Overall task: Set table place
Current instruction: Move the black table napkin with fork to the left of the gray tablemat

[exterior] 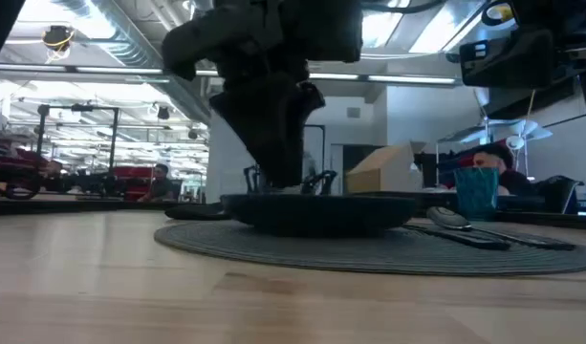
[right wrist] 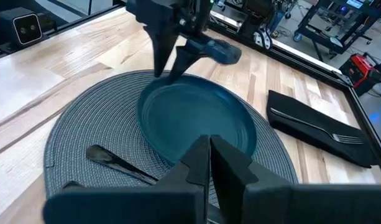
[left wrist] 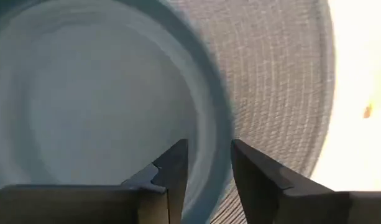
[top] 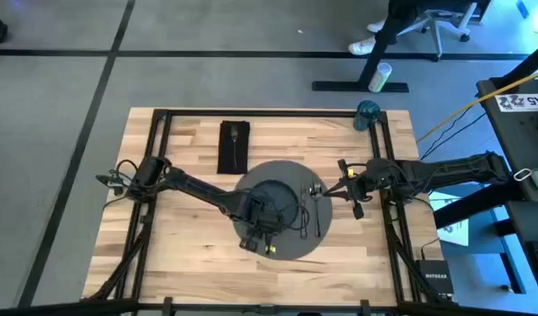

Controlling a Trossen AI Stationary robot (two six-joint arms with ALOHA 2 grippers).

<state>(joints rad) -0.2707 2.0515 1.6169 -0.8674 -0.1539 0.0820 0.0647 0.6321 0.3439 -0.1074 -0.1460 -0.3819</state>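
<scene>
The high view shows the large round dark-grey woven placemat [top: 286,175] lying near the middle of the light butcher-block wooden table [top: 190,237], with the smaller dark blue-grey round plate [top: 270,200] set on it. The left gripper [top: 256,235] is placed at the plate's near rim; in the left wrist view its two dark fingers [left wrist: 171,177] are seen slightly apart, straddling that rim, one over the plate and one over the mat, though actual contact cannot be told. The right gripper [top: 342,168] is held at the mat's right edge, its fingers together and empty in the right wrist view.

A silver spoon [top: 314,200] and a second dark utensil [top: 303,211] are laid on the mat just right of the plate, long axes running front to back. The black rectangular napkin [top: 233,146], with a fork [top: 235,142] on it, lies off the mat toward the far left, long axis also front to back. It is judged nearer the left arm's reach. Open wood is left on the mat's left side, and the napkin's far end lies close to the table's back rail.
</scene>
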